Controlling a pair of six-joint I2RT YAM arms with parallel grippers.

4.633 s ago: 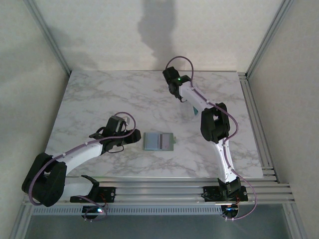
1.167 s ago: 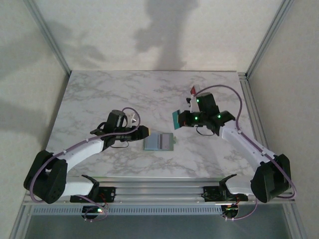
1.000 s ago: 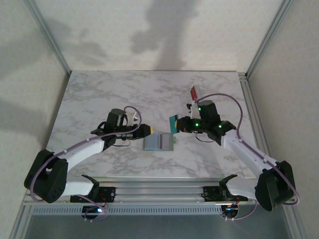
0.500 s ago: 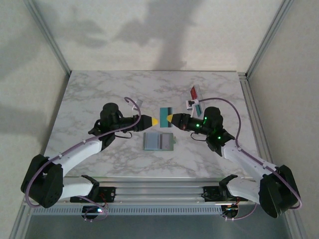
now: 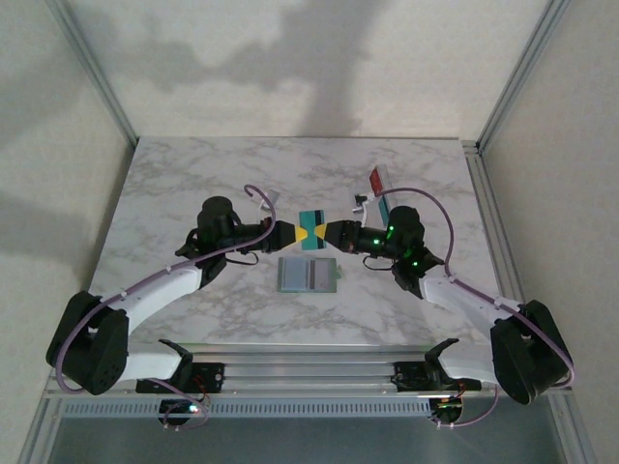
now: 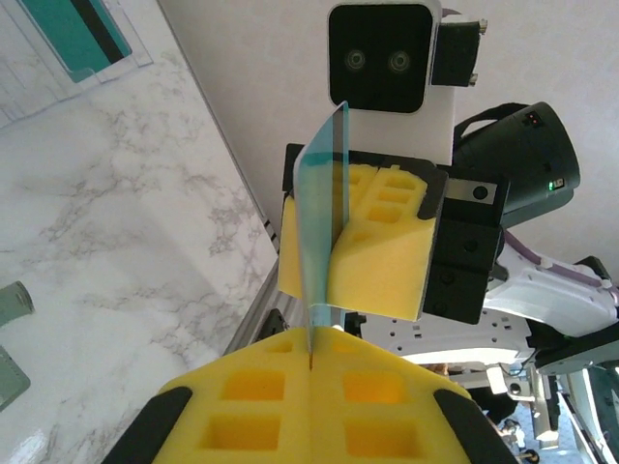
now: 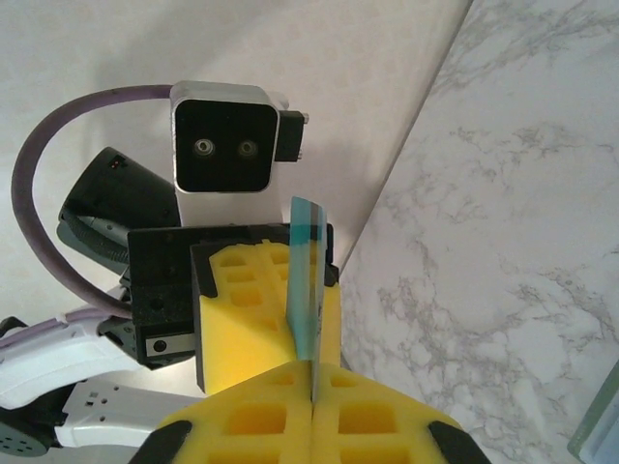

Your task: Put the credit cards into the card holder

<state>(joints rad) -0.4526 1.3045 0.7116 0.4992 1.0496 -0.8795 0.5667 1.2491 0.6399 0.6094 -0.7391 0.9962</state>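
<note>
A teal credit card point(image 5: 311, 218) hangs in the air above the table's middle, and both grippers pinch it from opposite ends. My left gripper point(image 5: 300, 235) is shut on its left end and my right gripper point(image 5: 326, 234) is shut on its right end. In the left wrist view the card point(image 6: 324, 213) stands edge-on between my left gripper point(image 6: 311, 353) and the right arm's yellow pads point(image 6: 382, 251). In the right wrist view the card point(image 7: 305, 280) runs from my right gripper point(image 7: 312, 387) to the left arm's pads point(image 7: 242, 309). The grey-green card holder point(image 5: 308, 275) lies open just below them. A red card point(image 5: 376, 180) stands at the back right.
The red card rests in a small white stand point(image 5: 361, 201). Another teal card with a dark stripe point(image 6: 77, 34) lies on a clear panel in the left wrist view's top left corner. Aluminium rails point(image 5: 493, 222) run along the table's right and near edges.
The left gripper has moved in and shut on the free end of the teal card that the right gripper was holding up. The two grippers now stand tip to tip.
</note>
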